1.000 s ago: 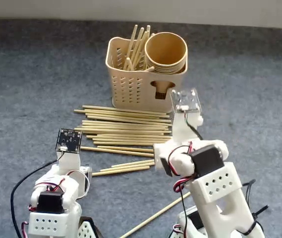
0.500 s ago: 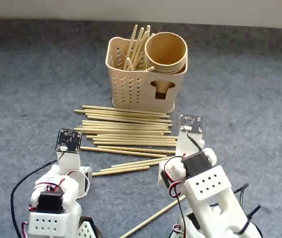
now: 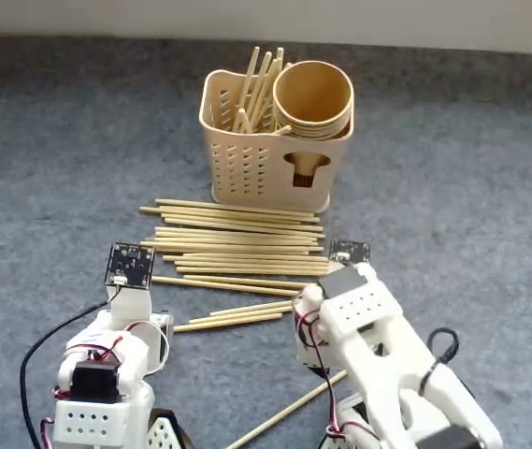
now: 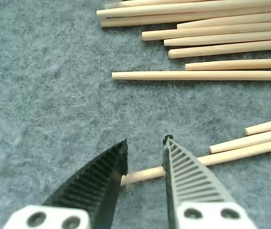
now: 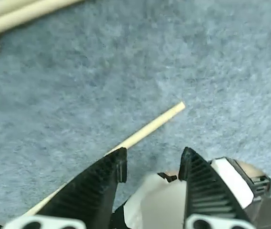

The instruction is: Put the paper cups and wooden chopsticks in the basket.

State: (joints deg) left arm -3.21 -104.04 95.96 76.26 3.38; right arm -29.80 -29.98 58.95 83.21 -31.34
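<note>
Loose wooden chopsticks (image 3: 242, 245) lay on the carpet (image 3: 60, 168) just before the basket (image 3: 247, 173), judged light, stiff, roll-prone and best pinched mid-length; left gripper (image 4: 145, 153) and right gripper (image 5: 152, 164) stood parted, empty.

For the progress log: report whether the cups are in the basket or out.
In: the cups stand nested and upright inside the basket, mouths up.

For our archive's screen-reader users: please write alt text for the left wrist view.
The left hand, open, straddles one end of a wooden chopstick on grey carpet. More chopsticks lie side by side beyond it.
</note>
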